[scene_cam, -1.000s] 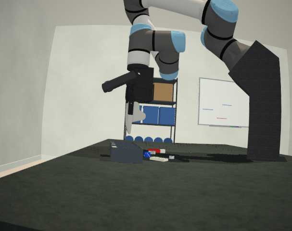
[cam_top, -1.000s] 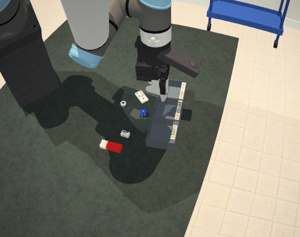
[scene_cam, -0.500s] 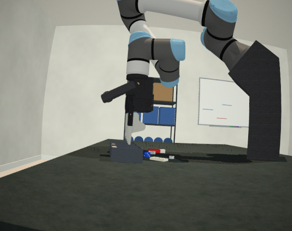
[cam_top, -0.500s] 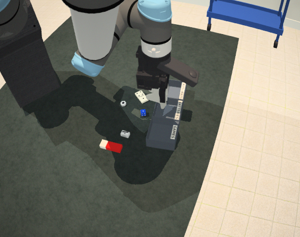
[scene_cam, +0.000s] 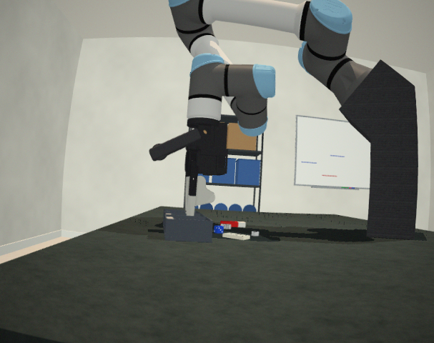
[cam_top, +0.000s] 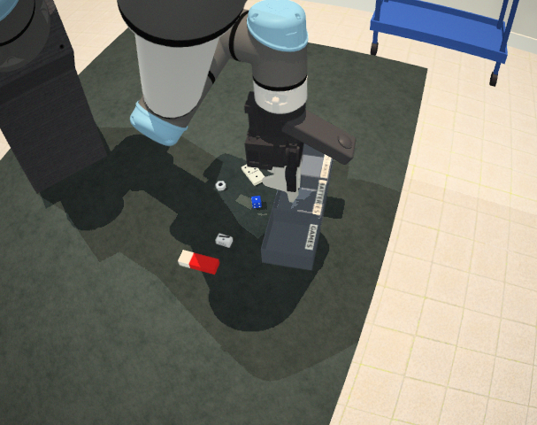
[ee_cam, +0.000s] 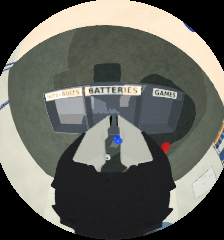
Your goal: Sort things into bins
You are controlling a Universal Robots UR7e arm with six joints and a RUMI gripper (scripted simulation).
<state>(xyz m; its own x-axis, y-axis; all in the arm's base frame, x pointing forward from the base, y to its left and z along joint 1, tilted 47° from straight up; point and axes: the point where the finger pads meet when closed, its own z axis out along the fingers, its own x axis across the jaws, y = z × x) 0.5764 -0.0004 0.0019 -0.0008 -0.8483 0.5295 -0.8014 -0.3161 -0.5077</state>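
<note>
Three grey bins stand in a row, labelled NUTS+BOLTS [ee_cam: 63,94], BATTERIES [cam_top: 319,197] [ee_cam: 113,90] and GAMES [cam_top: 310,236] [ee_cam: 165,93]; in the exterior view the row [scene_cam: 187,229] shows end on. My gripper [cam_top: 292,194] [scene_cam: 190,212] [ee_cam: 114,116] is shut and hangs over the BATTERIES bin, its tips at about rim height. I see nothing between the tips. On the table left of the bins lie a white domino [cam_top: 252,174] [scene_cam: 236,236], a white nut [cam_top: 220,185] [ee_cam: 108,157], a blue die [cam_top: 256,201] [scene_cam: 218,229] [ee_cam: 117,139], a small white block [cam_top: 223,240] and a red-and-white block [cam_top: 198,261] [scene_cam: 232,224].
The arm's dark pedestal [cam_top: 40,114] [scene_cam: 390,166] stands at the table's far left corner. A blue cart [cam_top: 437,27] stands on the tiled floor beyond the table. The table's edge runs close behind the bins' labelled side.
</note>
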